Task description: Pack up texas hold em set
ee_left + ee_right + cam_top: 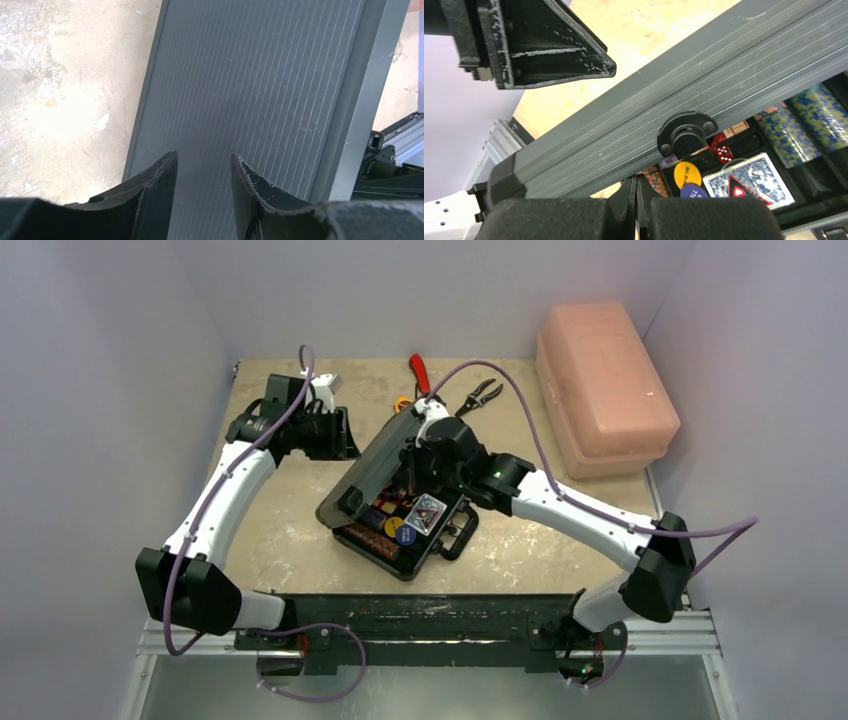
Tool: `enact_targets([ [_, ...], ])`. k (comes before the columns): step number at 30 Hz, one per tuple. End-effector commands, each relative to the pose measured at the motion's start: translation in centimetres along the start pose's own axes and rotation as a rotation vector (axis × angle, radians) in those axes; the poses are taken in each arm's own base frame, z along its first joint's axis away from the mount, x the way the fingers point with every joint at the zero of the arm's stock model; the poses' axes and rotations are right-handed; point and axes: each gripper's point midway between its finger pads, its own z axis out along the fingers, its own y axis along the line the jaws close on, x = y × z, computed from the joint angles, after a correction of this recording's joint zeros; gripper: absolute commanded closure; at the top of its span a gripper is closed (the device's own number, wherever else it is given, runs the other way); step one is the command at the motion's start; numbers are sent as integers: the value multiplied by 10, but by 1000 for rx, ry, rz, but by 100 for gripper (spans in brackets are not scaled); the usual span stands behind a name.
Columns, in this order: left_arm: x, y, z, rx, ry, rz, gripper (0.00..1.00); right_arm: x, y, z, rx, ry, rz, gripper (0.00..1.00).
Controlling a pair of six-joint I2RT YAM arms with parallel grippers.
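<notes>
The left gripper (202, 161) hangs parted and empty before the ribbed lid (250, 90) (grey, half raised). The black briefcase (398, 562) sits on the table (290, 530) between the arms, holding chip stacks (804, 125), a card deck (749, 180), a yellow button (687, 174) and a blue button (694, 192). The right gripper (420, 440) has its tips at the lid's rim; both fingers show (549, 45), pressed together, so it holds at most something thin.

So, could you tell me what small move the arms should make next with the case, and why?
Probably ease the lid down onto the base. It stands half raised, the chips, card deck and yellow button already sit inside, the shut right gripper has its tips at the lid's rim, and the open left gripper faces the ribbed outside.
</notes>
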Motion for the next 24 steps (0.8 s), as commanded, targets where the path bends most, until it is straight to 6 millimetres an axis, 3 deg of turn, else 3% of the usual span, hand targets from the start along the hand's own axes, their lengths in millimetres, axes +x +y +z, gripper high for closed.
enact_targets([
  [1, -7, -10, -12, 29, -39, 48, 57, -24, -3, -44, 44, -97, 1, 100],
  [9, -8, -10, -13, 28, -44, 49, 57, -41, -30, -113, 171, -229, 10, 100],
  [12, -8, -10, -13, 28, -44, 46, 57, -48, -37, -129, 204, -279, 13, 100],
  [18, -8, -11, -15, 21, -55, 56, 55, -46, -49, -130, 257, -296, 23, 100],
  [24, -8, -17, -22, 26, -110, 89, 27, -39, -60, -125, 290, -303, 43, 100],
])
